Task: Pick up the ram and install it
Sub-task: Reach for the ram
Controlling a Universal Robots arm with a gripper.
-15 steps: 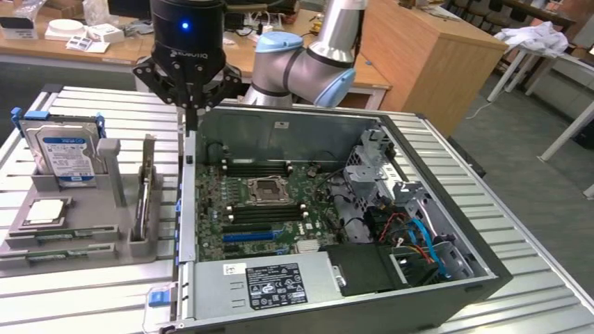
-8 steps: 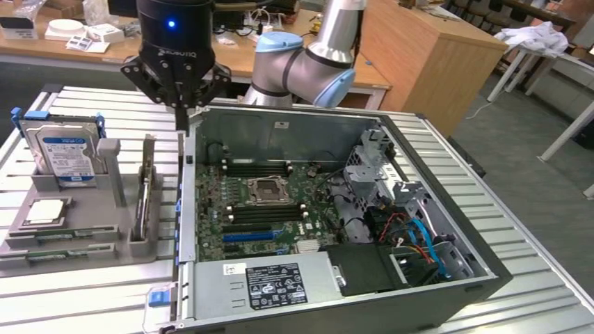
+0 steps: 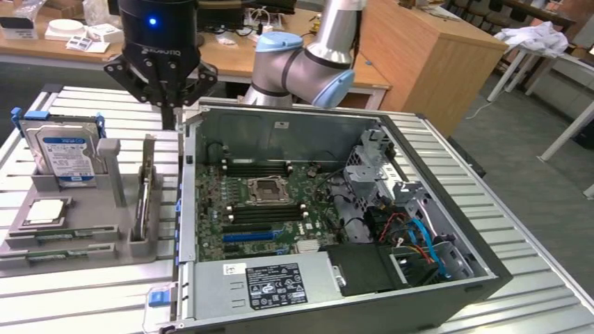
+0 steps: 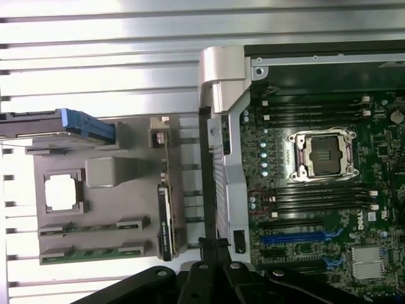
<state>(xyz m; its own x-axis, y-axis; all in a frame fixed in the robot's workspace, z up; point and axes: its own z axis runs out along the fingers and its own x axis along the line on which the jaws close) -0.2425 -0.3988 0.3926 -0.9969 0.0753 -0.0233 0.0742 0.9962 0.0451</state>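
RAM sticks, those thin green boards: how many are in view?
2. Both stand on their long edges, side by side, in the grey holder beside the computer case: one stick, the other stick. More may be hidden.

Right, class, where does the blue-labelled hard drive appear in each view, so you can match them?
Exterior view: the hard drive stands upright in the grey holder, on the exterior view's left of the open case.
Wrist view: the hard drive is edge-on in that holder, beside the square silver chip.
Shared landmark: the CPU socket.

Robot arm [image 3: 327, 28]: silver tubular links and pale-blue joint caps [image 3: 278, 42]. Black gripper [image 3: 170, 115] with white lettering, a lit blue indicator light [image 3: 153, 21] and hinged linkages.
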